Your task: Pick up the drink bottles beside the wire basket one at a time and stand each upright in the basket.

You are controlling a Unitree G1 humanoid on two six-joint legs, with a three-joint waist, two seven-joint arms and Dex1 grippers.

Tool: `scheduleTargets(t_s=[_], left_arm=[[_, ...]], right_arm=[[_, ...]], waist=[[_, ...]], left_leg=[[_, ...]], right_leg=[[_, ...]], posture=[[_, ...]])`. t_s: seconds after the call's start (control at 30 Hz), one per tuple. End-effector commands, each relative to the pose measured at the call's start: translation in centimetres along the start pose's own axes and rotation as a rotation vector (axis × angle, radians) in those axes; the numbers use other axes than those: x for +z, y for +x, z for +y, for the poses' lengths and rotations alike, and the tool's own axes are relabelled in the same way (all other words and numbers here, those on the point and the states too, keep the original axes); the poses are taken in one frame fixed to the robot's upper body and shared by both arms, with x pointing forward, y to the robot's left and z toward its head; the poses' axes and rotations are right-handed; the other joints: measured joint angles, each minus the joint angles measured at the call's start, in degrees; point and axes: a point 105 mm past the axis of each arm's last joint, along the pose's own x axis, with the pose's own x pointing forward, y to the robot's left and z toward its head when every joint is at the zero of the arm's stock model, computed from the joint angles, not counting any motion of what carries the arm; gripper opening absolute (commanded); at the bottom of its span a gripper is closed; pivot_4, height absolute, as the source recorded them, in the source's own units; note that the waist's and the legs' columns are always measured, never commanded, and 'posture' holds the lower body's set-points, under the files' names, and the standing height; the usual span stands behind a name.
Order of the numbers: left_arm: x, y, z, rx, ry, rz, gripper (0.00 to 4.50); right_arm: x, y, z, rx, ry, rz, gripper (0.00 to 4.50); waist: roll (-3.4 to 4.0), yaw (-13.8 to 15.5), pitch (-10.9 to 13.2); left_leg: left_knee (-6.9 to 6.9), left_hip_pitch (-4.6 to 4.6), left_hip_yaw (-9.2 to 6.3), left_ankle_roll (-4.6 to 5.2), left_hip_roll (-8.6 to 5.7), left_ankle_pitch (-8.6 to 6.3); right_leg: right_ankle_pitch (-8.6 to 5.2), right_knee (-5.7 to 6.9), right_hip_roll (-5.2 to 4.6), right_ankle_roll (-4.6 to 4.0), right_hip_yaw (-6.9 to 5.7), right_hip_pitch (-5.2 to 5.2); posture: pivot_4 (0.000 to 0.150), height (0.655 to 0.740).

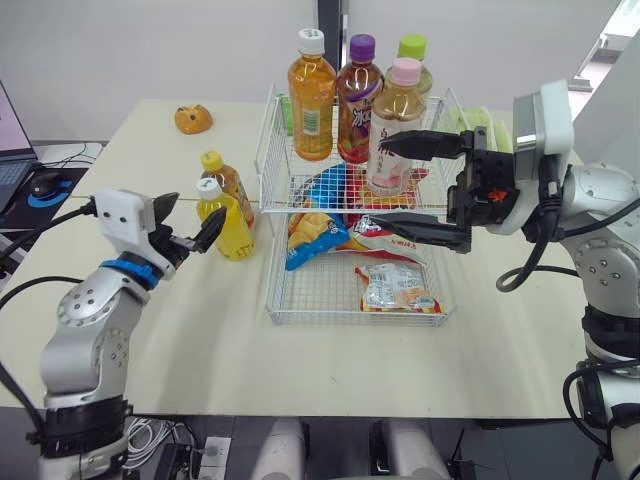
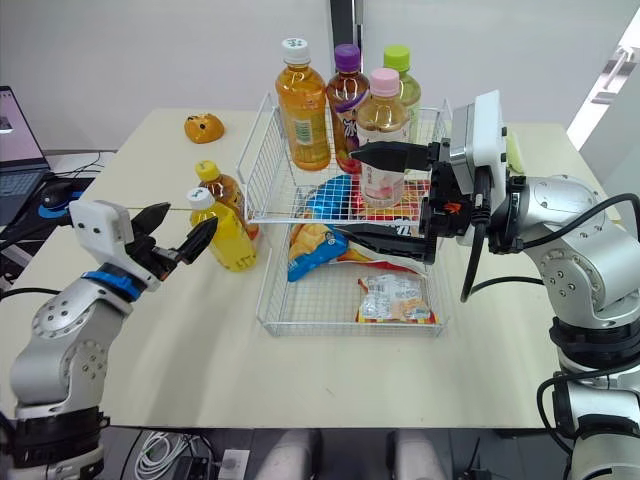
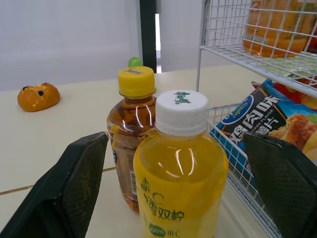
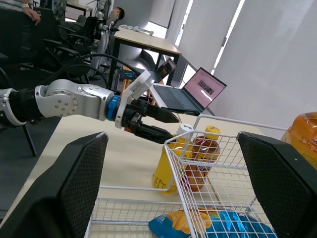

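Observation:
Two bottles stand on the table just left of the wire basket (image 1: 268,160): a yellow drink with a white cap (image 1: 230,225) and, behind it, a brown tea with a yellow cap (image 1: 224,178). My left gripper (image 1: 197,210) is open and level with the yellow bottle; in the left wrist view its fingers (image 3: 74,188) flank that bottle (image 3: 181,168) without touching it. The basket's upper tier holds several upright bottles, with white (image 1: 311,95), purple (image 1: 359,98), green (image 1: 412,55) and pink (image 1: 398,125) caps. My right gripper (image 1: 378,185) is open in front of the pink-capped bottle, holding nothing.
Snack bags (image 1: 395,285) lie in the basket's lower tier. An orange toy (image 1: 193,119) sits at the table's far left. A laptop (image 1: 10,130) and a mouse (image 1: 45,183) are on a desk to the left. Bare table lies in front of the basket.

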Motion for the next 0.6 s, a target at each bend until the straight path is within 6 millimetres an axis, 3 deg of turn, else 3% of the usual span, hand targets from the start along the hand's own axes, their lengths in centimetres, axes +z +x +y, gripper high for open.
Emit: scheduleTargets(t_s=[0.03,0.37,0.6], left_arm=[[1.3,0.8,0.0,-0.003,0.025,-0.059,4.47],[1.2,3.2,-0.7,-0.032,0.028,-0.055,4.47],[1.0,3.8,-0.8,-0.043,0.023,-0.051,4.47]], right_arm=[[1.3,-0.3,-0.1,-0.018,-0.049,-0.022,4.50],[1.2,-0.3,-0.4,-0.041,-0.048,-0.012,4.50],[1.1,-0.4,-0.5,-0.058,-0.051,-0.005,4.50]], waist=[[0.00,0.0,0.0],[0.00,-0.1,0.0],[0.00,-0.1,0.0]], left_leg=[[0.00,-0.01,0.00,0.00,0.00,0.00],[0.00,-0.01,-0.02,0.00,-0.02,0.00],[0.00,-0.01,-0.02,0.00,-0.02,0.00]], right_leg=[[0.00,0.00,0.00,0.00,-0.01,0.00],[0.01,0.01,0.00,0.01,-0.02,0.00],[0.01,0.02,-0.01,0.01,-0.02,0.00]], posture=[[0.150,0.7400],[0.150,0.7400],[0.150,0.7400]])
